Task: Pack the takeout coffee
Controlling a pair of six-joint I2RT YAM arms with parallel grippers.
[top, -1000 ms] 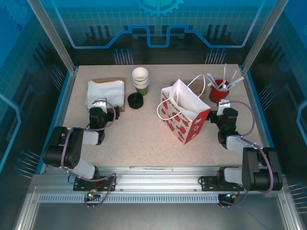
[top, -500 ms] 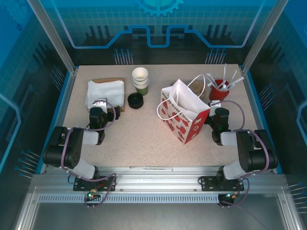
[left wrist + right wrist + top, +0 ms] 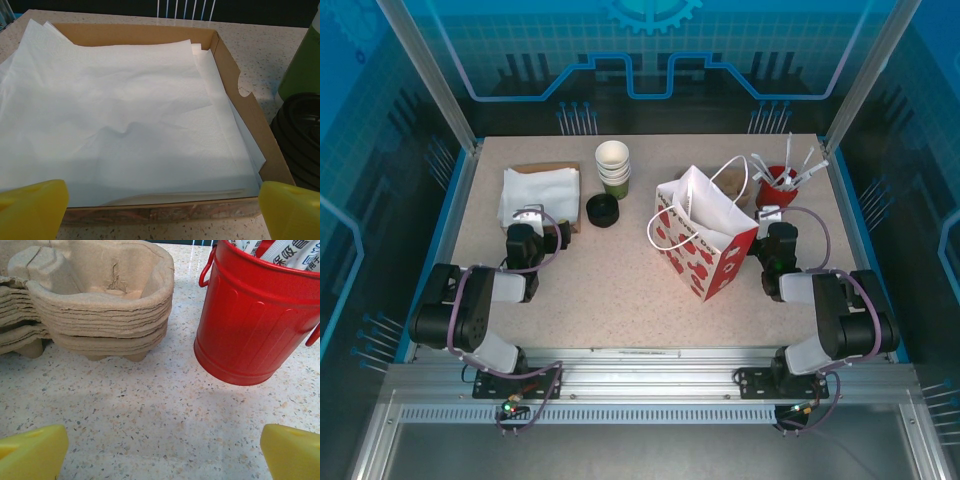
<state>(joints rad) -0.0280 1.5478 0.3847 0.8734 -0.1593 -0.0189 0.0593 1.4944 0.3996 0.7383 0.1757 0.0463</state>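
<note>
Napkins point(image 3: 125, 115), white and creased, face left hand point(image 3: 160, 212).

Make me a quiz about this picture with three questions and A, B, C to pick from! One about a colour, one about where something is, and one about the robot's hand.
1. What colour is the stack of lids?
A white; B black; C red.

2. Where does the red bucket stand?
A on top of the lids; B beside the pulp cup carriers; C under the lids.

3. How is the left gripper?
A open; B shut on a lid; C shut and empty.

Answers:
1 B, the top view shows them black.
2 B, the right wrist view shows bucket and carriers side by side, not touching.
3 A, its jaws stand wide apart at the lower corners of the left wrist view.
</note>
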